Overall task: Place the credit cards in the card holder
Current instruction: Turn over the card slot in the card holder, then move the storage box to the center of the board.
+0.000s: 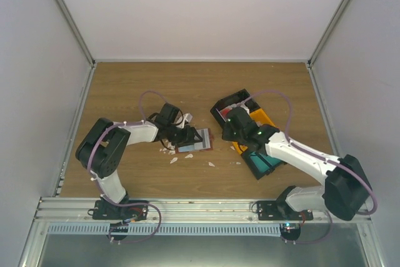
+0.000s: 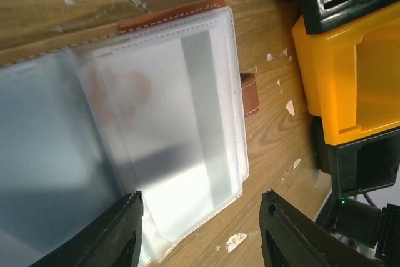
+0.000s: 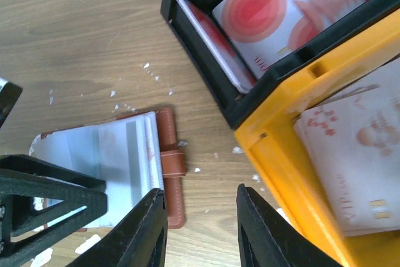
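Left gripper (image 2: 201,201): fingers parted to a middling width with nothing between them, hanging over the 5 o'clock corner of the card holder (image 2: 156,110). This view shows the holder's frosted clear sleeves lying open, with a brown stitched edge at 12 o'clock and a strap tab at 3 o'clock.

Right gripper (image 3: 201,195): fingers parted more narrowly and empty, above the bare table (image 3: 94,35). The holder lies at its 9 o'clock and the bins at 1 to 3 o'clock.

Credit cards (image 3: 275,10): red-and-white ones stand in the black bin (image 3: 206,73), and whitish-pink ones lie in the yellow bin (image 3: 294,92). The print is legible in the right wrist view alone.

Top view: the holder sits mid-table, with the bins grouped at its 3 o'clock. A teal stack (image 1: 262,162) shows at the group's 6 o'clock end, which neither wrist view shows.

White scraps (image 1: 175,159): scattered around the holder, mostly at 6 to 7 o'clock
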Robot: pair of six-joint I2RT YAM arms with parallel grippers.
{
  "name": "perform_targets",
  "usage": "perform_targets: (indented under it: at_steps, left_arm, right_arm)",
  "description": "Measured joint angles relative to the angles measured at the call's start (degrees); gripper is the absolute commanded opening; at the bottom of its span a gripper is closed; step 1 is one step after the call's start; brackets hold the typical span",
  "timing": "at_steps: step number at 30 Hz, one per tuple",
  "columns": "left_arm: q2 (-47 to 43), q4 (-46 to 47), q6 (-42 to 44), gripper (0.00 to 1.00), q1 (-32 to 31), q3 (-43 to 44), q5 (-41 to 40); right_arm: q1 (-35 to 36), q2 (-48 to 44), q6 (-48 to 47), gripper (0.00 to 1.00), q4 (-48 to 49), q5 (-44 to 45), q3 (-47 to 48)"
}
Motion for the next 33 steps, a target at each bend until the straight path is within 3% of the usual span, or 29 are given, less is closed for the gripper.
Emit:
perform_targets:
  at_steps: [4,13,20,23,28,33]
  left_arm:
    - [-3.3,-1.6,0.0,0.63,-0.1,0.0,-3.1]
    - [-21.1,-4.4,0.6,0.75,-0.2,-0.4,-12.2]
    - [-24.5,-4.0,0.7,0.78,-0.2,-3.9,-11.0]
    - [-24.5,-3.7,0.5,0.76,-0.2,-5.4,-9.4]
    - [-23.1,-1.9,0.3,0.72,-0.3,-6.4,-6.9]
    - [-20.7,-0.7,0.4,0.72,-0.3,-6.4,-5.5]
  right_arm:
    - [-3.3,-3.8,-4.0,0.42,-2.6,-0.7,0.2]
    - [-15.5,-6.8,-16.1,0.56,-12.0,-4.4,3.6]
    - [-18.6,-6.0,-19.5,0.61,-20.5,-4.9,5.5]
    - [-18.8,-6.6,-18.2,0.58,-24.8,-3.6,6.2]
    - [-18.9,-11.8,-12.2,0.4,-31.8,-2.5,5.4]
    - [-18.9,-13.7,-6.8,0.33,-33.3,-3.2,-1.6]
